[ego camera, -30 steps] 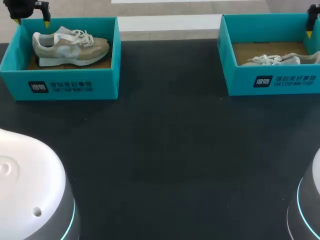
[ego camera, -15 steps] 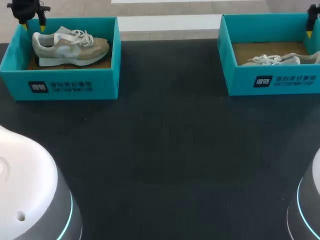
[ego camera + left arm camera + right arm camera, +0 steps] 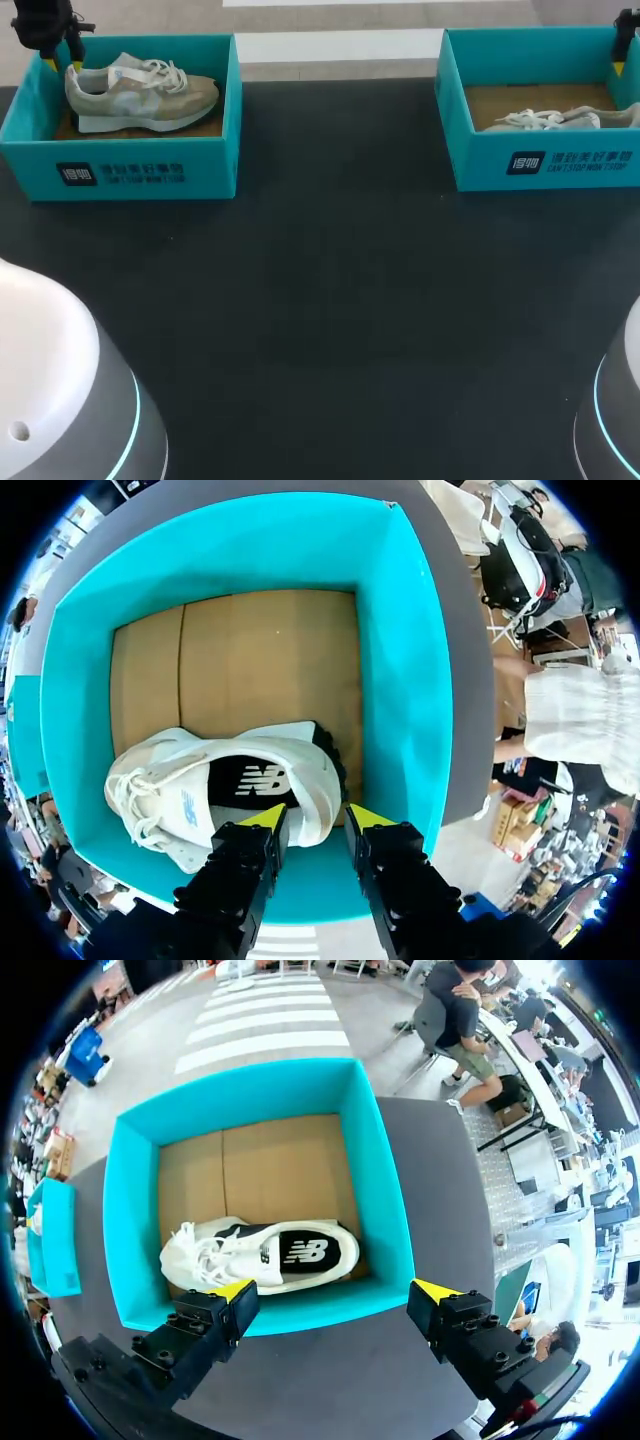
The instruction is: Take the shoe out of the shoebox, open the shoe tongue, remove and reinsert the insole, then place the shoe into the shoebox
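Observation:
A beige and white shoe (image 3: 140, 90) lies in the teal shoebox (image 3: 130, 170) at the table's far left, toe pointing right. My left gripper (image 3: 62, 65) is down at the shoe's heel. In the left wrist view the gripper (image 3: 317, 820) has narrowed on the white heel of the shoe (image 3: 312, 780), one yellow tip over the heel opening and the other outside against it. A second shoe (image 3: 550, 118) lies in another teal box (image 3: 545, 160) at the far right. My right gripper (image 3: 335, 1295) hangs wide open above that box's near wall (image 3: 270, 1315), holding nothing.
Between the two boxes stretches the dark table (image 3: 330, 300). The white domes of my arm bases (image 3: 50, 380) sit at the near corners. The cardboard floor (image 3: 260, 660) of the left box lies bare on the near side of the shoe.
My left gripper has come down to the shoe's heel and its fingers have drawn together from wide open. The right arm and both shoes have stayed put.

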Robot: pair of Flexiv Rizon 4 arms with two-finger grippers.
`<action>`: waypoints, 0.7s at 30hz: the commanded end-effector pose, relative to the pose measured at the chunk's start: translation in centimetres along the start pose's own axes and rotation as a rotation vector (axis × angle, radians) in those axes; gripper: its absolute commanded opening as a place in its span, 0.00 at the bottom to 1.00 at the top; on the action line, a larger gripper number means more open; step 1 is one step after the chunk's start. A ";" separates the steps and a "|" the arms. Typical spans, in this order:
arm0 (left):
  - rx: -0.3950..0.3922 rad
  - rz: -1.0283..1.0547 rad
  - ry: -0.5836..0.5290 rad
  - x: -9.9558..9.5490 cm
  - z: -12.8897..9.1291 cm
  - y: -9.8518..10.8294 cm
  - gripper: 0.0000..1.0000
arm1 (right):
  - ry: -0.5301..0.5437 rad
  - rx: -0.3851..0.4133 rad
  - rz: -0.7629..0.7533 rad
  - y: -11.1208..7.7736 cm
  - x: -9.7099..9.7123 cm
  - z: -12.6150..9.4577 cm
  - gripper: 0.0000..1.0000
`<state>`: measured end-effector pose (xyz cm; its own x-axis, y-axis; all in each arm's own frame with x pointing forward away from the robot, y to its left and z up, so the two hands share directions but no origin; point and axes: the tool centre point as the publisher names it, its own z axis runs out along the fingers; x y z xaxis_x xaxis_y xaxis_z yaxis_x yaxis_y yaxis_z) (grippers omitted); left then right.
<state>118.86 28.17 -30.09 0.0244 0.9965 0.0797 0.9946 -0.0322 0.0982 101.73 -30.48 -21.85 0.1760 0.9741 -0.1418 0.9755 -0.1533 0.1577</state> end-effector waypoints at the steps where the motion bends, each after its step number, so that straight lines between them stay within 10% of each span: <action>1: 0.004 0.007 -0.008 0.0 0.5 0.2 0.37 | 0.001 -0.003 0.001 -0.1 0.0 0.0 1.00; 21: 0.056 0.003 -0.029 0.4 3.6 0.6 0.35 | 0.001 -0.003 0.001 -0.1 0.0 0.0 1.00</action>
<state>118.76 28.53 -33.15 0.0274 0.9980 0.0566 0.9978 -0.0307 0.0586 101.73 -30.47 -21.85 0.1760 0.9741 -0.1419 0.9755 -0.1533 0.1576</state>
